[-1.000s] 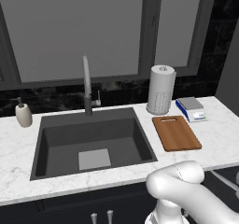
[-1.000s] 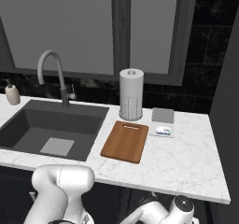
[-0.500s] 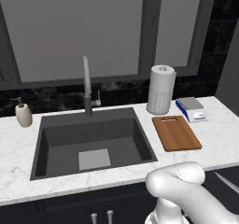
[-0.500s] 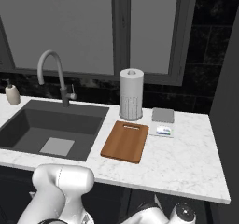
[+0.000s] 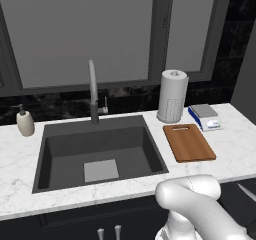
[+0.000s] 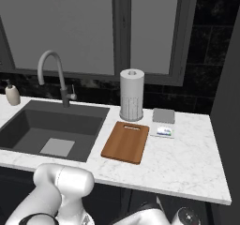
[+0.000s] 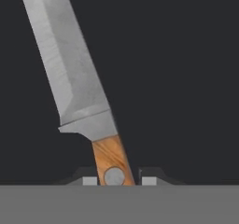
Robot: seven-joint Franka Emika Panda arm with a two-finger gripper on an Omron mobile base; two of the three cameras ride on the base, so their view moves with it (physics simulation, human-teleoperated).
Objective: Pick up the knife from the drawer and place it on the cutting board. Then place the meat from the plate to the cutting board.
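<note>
1. Gripper (image 7: 115,180) at the bottom centre of the hand view pinches the knife's (image 7: 70,78) wooden handle between its two fingertips (image 7: 89,180).
2. Its grey blade slants toward the upper left over a dark surface.
3. Cutting board (image 5: 189,142) lies bare at centre right of the left base view, beside the sink (image 5: 100,151) and a paper towel roll (image 5: 172,96).

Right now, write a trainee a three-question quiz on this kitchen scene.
1. True or false: the cutting board is bare.
2. What stands just behind the board? A) paper towel roll B) soap dispenser C) kettle
3. In the hand view, which part of the knife sits between the gripper fingertips?

Key: 1 true; 2 A; 3 the wooden handle.
</note>
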